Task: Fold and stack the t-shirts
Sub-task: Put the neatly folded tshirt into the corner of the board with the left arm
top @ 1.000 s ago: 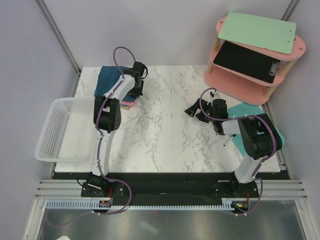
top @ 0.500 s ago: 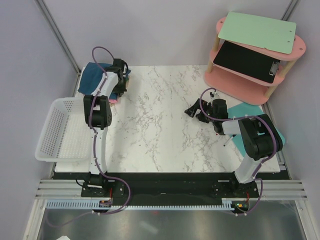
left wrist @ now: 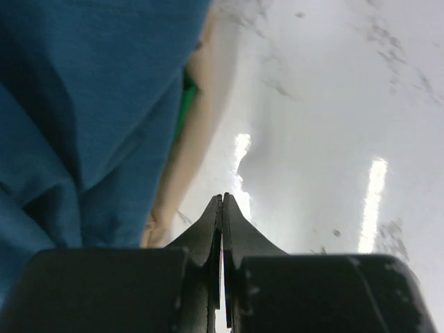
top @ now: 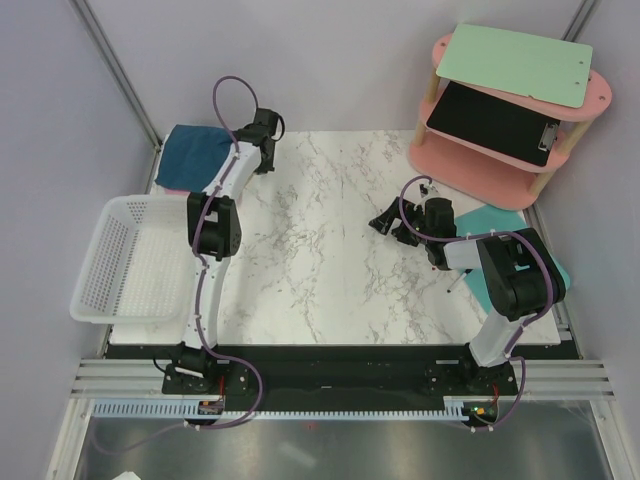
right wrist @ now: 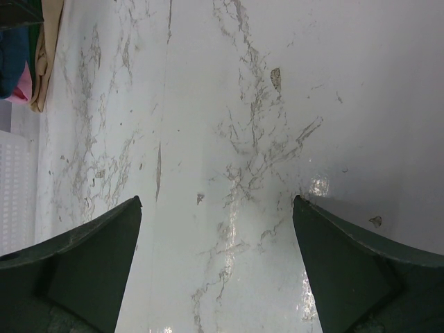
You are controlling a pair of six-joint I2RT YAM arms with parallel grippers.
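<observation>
The left gripper (left wrist: 223, 198) is clenched empty beside the teal shirt (top: 195, 155), which is laid on the pink shirt (right wrist: 19, 91) in the far-left corner. The right gripper (right wrist: 216, 201) is spread wide, empty. A basket (top: 88, 262) is set nearby.

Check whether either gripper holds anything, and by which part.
Nothing is held. The left gripper is shut, fingers pressed together with nothing between them, beside the teal t-shirt. The right gripper hangs open over the marble table.
</observation>
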